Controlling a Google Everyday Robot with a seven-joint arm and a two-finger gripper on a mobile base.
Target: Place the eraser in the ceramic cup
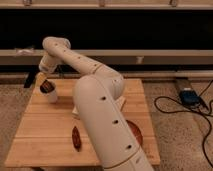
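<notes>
Eraser (46, 86) sits released below my open gripper (45, 85) at left-centre of the frame, long axis tilted, lower end in the mouth of the ceramic cup (50, 95), which stands directly underneath on the wooden table (45, 135).

- The gripper (42, 81) sits at left of frame, directly above the ceramic cup (50, 95).
- The eraser (46, 86) rests at the cup's mouth.
- The cup stands on the table (45, 135), upper left.
- The spindle-shaped thing (76, 138) lies lower centre.
- The bowl (135, 134) lies right, behind the arm (100, 100).
</notes>
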